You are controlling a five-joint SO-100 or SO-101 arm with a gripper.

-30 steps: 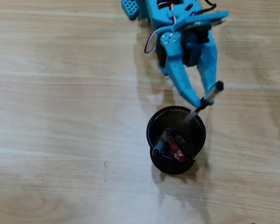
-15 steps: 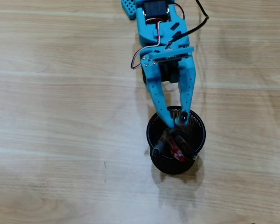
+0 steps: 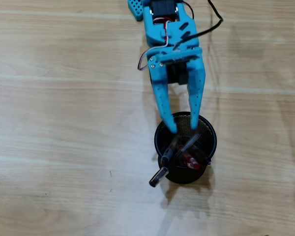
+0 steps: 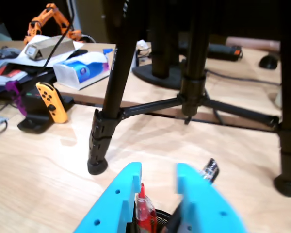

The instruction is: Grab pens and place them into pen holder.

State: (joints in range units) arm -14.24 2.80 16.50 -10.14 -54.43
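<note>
Pens (image 3: 184,153) are all sitting in the pen holder (image 3: 209,132), bunched and leaning across its inside. The clear pen with black cap (image 3: 159,177) is tilting out over the near rim in the overhead view, cap end hanging past the cup above the bench (image 3: 64,123). The red-and-clear pen (image 3: 189,160) is lying among the others inside; you are also seeing its red tip (image 4: 143,206) in the wrist view, poking up between the blue fingers.

Holder is standing upright on the bench, just below the arm in the overhead view.

Your end effector (image 3: 183,129) is hovering over the far rim of the holder, jaws apart, nothing pinched between them; both fingertips are overlapping the cup's mouth from above.

Wrist view: black tripod legs (image 4: 109,97) are standing on the bench beyond the cup, with a cluttered desk behind — a tissue pack (image 4: 82,69), a yellow game controller (image 4: 52,101).
</note>
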